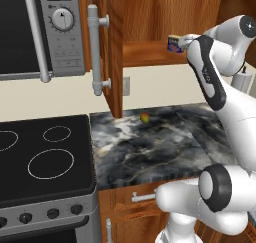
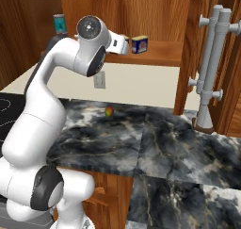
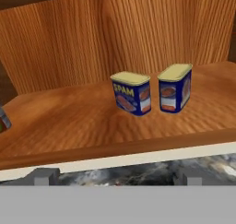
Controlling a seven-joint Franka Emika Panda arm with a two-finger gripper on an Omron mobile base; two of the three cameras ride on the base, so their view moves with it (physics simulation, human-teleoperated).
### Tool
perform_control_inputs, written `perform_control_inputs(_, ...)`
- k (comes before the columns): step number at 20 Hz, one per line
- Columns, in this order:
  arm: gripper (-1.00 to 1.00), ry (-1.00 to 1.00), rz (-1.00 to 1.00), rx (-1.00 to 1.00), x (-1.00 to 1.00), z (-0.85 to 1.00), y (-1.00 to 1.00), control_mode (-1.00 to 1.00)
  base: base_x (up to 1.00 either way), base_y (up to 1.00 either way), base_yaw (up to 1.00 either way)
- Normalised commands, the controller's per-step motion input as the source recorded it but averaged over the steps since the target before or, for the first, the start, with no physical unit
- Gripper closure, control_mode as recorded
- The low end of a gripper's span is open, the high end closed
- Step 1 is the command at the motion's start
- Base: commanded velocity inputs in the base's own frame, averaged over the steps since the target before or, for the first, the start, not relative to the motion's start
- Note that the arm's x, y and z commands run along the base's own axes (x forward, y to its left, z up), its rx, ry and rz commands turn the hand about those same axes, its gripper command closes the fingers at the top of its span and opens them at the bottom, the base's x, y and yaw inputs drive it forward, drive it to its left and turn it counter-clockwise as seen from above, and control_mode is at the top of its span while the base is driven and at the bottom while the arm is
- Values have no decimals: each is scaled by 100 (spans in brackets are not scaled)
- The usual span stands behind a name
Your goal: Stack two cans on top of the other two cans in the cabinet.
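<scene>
Two blue cans with yellow lids stand side by side on the shelf board [image 3: 69, 121] of the brown wood cabinet [image 1: 150, 17]. In the hand view, the left can [image 3: 132, 93] reads SPAM and the right can [image 3: 175, 88] stands just apart from it. My gripper [image 3: 114, 178] is open, level with the shelf's front edge and a short way in front of these cans, with nothing between its fingers. In the right base view the hand is at the shelf beside a blue can [image 2: 140, 44]. A taller teal can [image 2: 60, 23] stands at the shelf's far left.
The cabinet door [image 1: 114, 47] hangs open with its grey bar handle [image 1: 95, 49] left of my arm. A second open door and handle [image 2: 209, 68] stand to the right. Below lies a marble counter [image 1: 150, 147] with a small fruit [image 1: 145, 118]. Microwave [image 1: 30, 32] and stove [image 1: 45, 157] sit left.
</scene>
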Motion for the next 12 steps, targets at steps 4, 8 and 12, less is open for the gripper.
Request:
perform_control_inputs(4, -100, 1, 0, 0, 12, 0, 0, -100, 0, 0, 0)
perform_control_inputs(8, -100, 2, 0, 0, 14, 0, -1, -100, 0, 0, 0)
perform_control_inputs(12, -100, 5, 0, 0, 7, 0, 0, -100, 0, 0, 0)
